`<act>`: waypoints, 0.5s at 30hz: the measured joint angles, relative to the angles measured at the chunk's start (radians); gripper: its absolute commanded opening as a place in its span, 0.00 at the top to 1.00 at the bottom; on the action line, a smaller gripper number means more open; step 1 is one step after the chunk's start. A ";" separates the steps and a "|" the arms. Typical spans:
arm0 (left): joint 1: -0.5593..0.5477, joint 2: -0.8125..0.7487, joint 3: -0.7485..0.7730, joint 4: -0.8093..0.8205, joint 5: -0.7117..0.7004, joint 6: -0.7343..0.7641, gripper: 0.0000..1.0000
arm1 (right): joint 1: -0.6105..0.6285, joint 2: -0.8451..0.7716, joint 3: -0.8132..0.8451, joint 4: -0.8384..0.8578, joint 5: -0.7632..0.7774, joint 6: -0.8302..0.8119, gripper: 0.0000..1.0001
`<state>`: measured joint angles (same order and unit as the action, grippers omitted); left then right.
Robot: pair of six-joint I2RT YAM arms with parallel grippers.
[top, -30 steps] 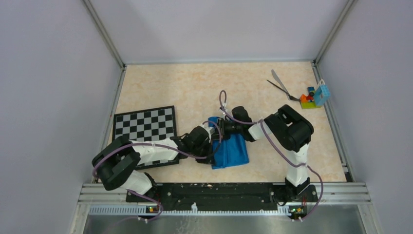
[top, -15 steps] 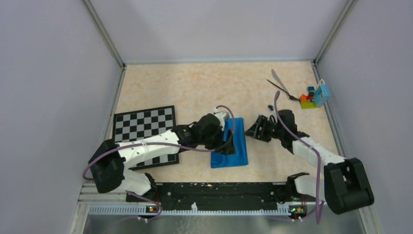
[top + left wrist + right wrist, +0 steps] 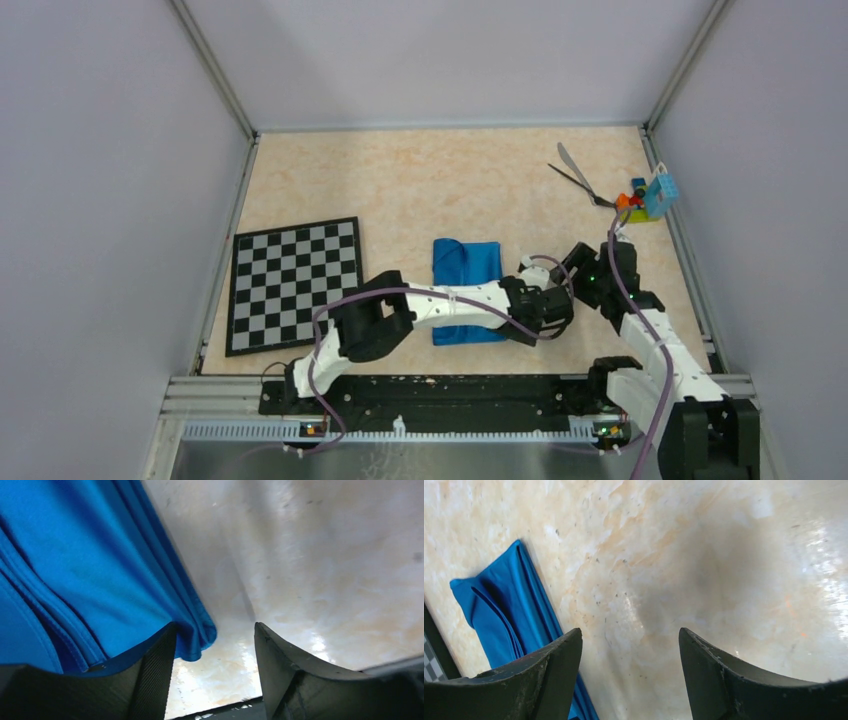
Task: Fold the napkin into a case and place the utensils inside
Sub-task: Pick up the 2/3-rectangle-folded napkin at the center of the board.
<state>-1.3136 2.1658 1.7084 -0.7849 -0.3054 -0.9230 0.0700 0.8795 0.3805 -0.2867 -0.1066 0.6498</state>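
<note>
Lying flat on the pale marbled surface [image 3: 400, 180], the shiny bright-blue satin-like napkin [image 3: 468, 270] was folded into a layered oblong, its long side running away from the arm bases. A black-and-white checkered board [image 3: 295, 280] sat to the left of the napkin, apart from it.

The left arm reached across the napkin's near end, and the left fingers [image 3: 155, 680] hung low just past the napkin's near right corner. They stood apart, clamped on nothing. In the left wrist view the napkin's stacked edges ran down toward the finger on the left of the picture. The corner poked a little way into the gap beside that finger; whether cloth and finger touched could not be told. The rest of the gap showed bare surface.

The right fingers [image 3: 544, 680] were also spread wide and held nothing. They hovered to the right of the napkin, farther from it than the left fingers. In the right wrist view the napkin lay off to the left, partly hidden behind one finger, with a strip of its edge showing between the two.

Far beyond the napkin's right side, a slim silver-grey flat-bladed utensil [image 3: 567, 160] and a thin black utensil [image 3: 572, 180] lay close together beside small colourful toy blocks [image 3: 640, 200].
</note>
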 measured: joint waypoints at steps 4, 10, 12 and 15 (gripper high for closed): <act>-0.020 0.045 0.048 -0.101 -0.057 -0.034 0.45 | -0.050 -0.004 0.000 0.001 -0.014 -0.004 0.31; -0.029 0.061 0.068 -0.160 -0.101 -0.087 0.68 | -0.056 0.024 -0.002 0.007 -0.052 -0.012 0.32; -0.030 0.063 0.069 -0.164 -0.108 -0.102 0.77 | -0.056 0.028 -0.002 0.014 -0.063 -0.015 0.31; -0.030 0.063 0.062 -0.163 -0.125 -0.116 0.85 | -0.056 0.037 -0.009 0.025 -0.089 -0.024 0.30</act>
<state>-1.3437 2.2284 1.7706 -0.9478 -0.4305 -1.0386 0.0143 0.9169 0.3717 -0.2615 -0.1959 0.6254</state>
